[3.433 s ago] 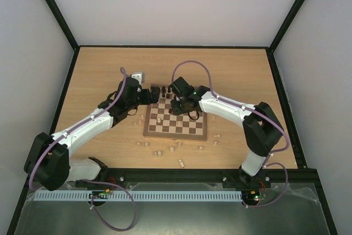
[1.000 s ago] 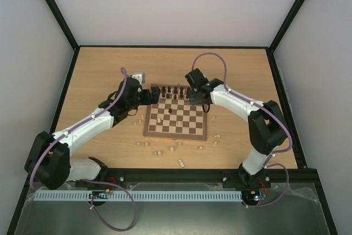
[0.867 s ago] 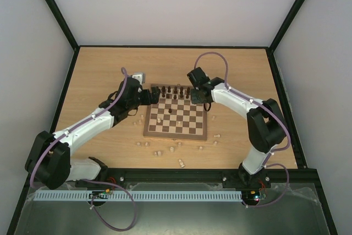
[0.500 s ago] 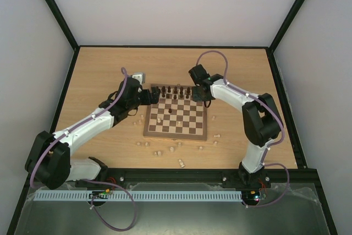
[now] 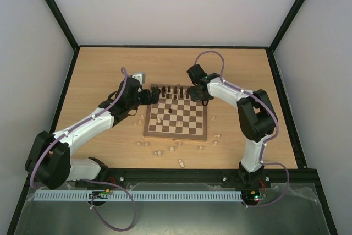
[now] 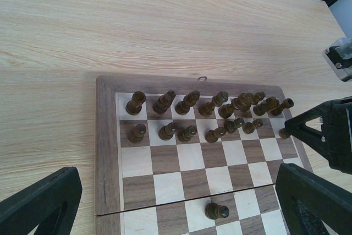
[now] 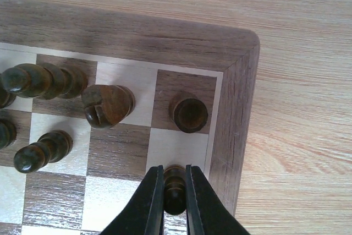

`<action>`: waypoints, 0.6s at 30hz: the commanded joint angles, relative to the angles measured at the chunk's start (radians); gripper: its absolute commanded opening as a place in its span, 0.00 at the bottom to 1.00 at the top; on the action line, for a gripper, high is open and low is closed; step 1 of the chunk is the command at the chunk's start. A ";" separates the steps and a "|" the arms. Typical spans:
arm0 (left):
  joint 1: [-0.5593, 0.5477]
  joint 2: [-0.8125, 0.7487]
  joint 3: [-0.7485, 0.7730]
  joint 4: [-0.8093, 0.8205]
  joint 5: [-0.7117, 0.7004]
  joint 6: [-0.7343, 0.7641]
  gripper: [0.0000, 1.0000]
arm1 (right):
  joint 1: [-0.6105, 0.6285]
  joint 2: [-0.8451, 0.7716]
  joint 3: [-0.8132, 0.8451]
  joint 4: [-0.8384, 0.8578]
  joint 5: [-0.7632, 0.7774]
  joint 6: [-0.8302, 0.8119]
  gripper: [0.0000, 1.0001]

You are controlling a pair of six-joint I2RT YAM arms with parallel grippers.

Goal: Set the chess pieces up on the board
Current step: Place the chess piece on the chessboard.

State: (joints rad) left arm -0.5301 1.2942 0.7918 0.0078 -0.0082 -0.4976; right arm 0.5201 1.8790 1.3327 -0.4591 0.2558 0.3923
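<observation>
1. Compared with a few seconds earlier, the right hand (image 7: 175, 173) had swung off the middle of the board (image 5: 176, 134) to its far right corner. The left arm hadn't budged.
2. The right hand was clamped tight on a dark pawn (image 7: 175, 193), over the end square of the second row, right against the border. The rook (image 7: 190, 115) sat on the corner square just beyond it.
3. The left hand (image 6: 176, 191) hung over the left side of the board with its fingers spread wide and nothing in them.
4. Progress, as far as I could judge: the dark pieces (image 6: 187, 102) were nearly sorted. The far back row looked full and the pawn row was mostly filled, with this pawn going in at the end.
5. One stray dark piece (image 6: 216, 211) stood mid-board, so that probably needed moving too.
6. The pale pieces (image 5: 158, 153) were basically untouched. They were scattered on the surface (image 5: 99, 75) to the near, left and right of the board, several lying on their sides, and two pale pieces were on the board. So roughly half done, I'd say.
7. Hard to make out:
   - whether the pawn's base was actually down on the square
   - the exact count at the right end of the rows, since the pieces overlapped in the left wrist view
   - piece types from the top view, which were way too small
   - the left fingers, which were cut off by the edge of the frame
</observation>
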 commanded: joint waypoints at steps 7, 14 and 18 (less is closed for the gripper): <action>-0.004 -0.006 0.025 -0.018 -0.004 0.005 1.00 | -0.008 0.026 0.036 -0.039 -0.002 -0.003 0.09; -0.004 -0.006 0.025 -0.018 -0.004 0.006 1.00 | -0.012 0.038 0.042 -0.035 0.003 -0.003 0.09; -0.004 -0.010 0.026 -0.020 -0.004 0.005 1.00 | -0.013 0.042 0.043 -0.030 0.006 -0.002 0.09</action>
State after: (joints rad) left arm -0.5301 1.2942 0.7921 0.0074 -0.0082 -0.4976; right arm 0.5159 1.9003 1.3521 -0.4580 0.2543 0.3923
